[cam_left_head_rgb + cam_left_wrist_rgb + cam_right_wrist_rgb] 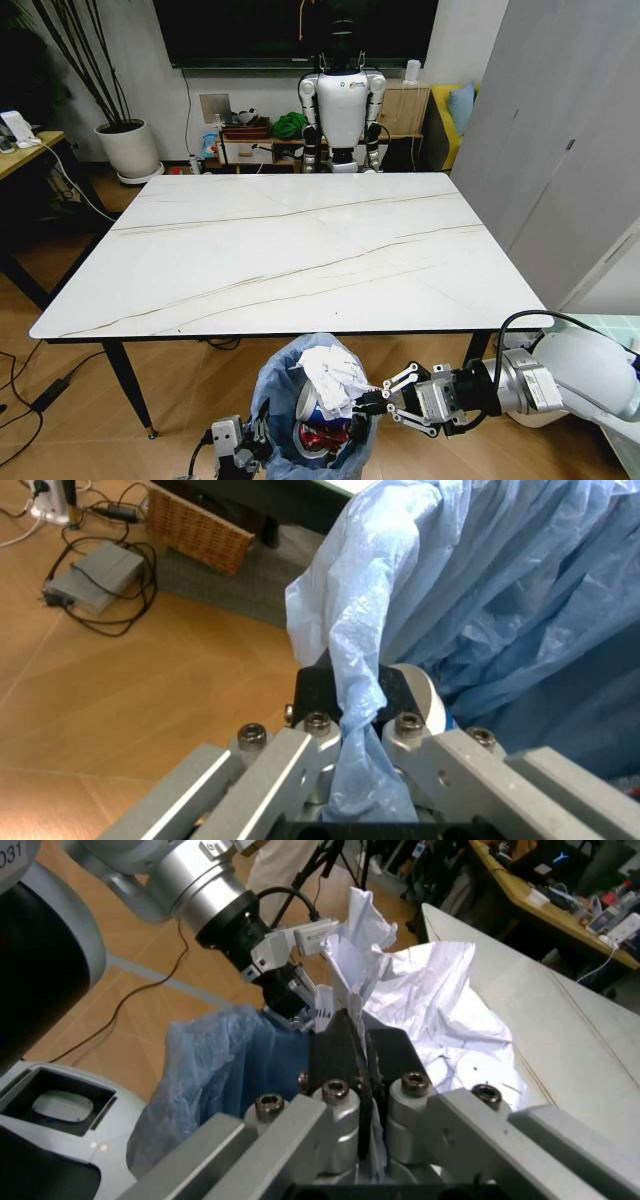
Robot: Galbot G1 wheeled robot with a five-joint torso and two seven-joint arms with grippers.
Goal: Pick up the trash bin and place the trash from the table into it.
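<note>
Final item going in: task judged nearly complete.
The trash bin (318, 418) hangs just below the table (300, 250)'s near edge, left gripper (362, 705) pinching its bag rim. Right gripper (372, 403), clamped on crumpled white paper (335, 378), holds it over the bin; red can (322, 438) already inside.

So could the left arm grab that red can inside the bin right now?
Probably not. The left gripper is shut on the blue bag at the trash bin rim, so it is busy. The red can lies deep inside, and the crumpled white paper held by the right gripper sits over the opening.
</note>
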